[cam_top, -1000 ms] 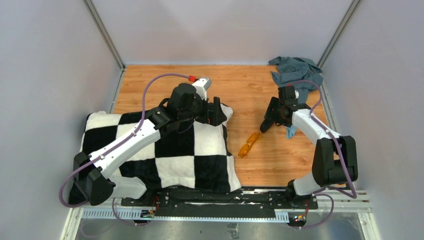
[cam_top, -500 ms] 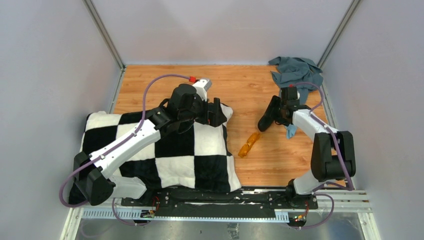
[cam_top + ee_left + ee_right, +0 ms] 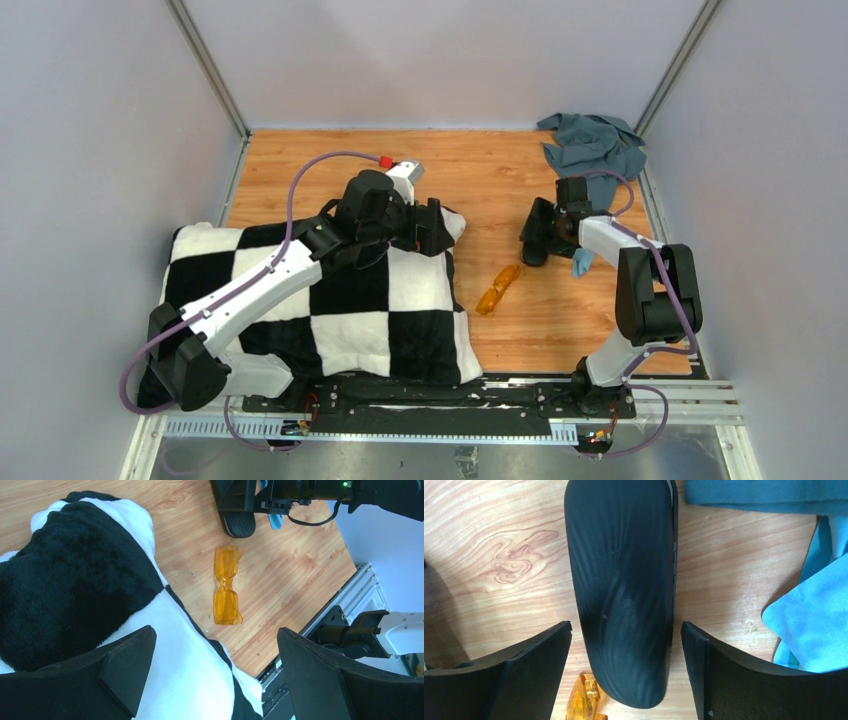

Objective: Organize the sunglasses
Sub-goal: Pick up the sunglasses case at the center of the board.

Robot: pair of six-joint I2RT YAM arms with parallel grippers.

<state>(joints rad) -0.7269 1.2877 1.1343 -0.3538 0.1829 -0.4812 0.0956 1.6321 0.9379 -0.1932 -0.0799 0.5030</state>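
The sunglasses point(image 3: 498, 288), a folded amber-orange pair, lie on the wooden table just right of the checkered blanket; they show in the left wrist view point(image 3: 227, 587), and one end shows in the right wrist view point(image 3: 584, 700). A closed black case point(image 3: 624, 580) lies flat on the wood just beyond them point(image 3: 535, 240). My right gripper point(image 3: 626, 625) is open and straddles the case, with a thin gap on each side. Hovering over the blanket's far right corner, my left gripper point(image 3: 215, 630) is open wide and holds nothing point(image 3: 430, 228).
The black-and-white checkered blanket point(image 3: 330, 300) covers the left half of the table. A small light-blue cloth point(image 3: 582, 262) lies right of the case point(image 3: 819, 615). A crumpled grey-teal cloth point(image 3: 595, 145) sits in the far right corner. Walls close in both sides.
My right wrist has come down and back with the black case, which now lies flat on the wood. Its jaws have widened off the case. The left arm and sunglasses have not moved.
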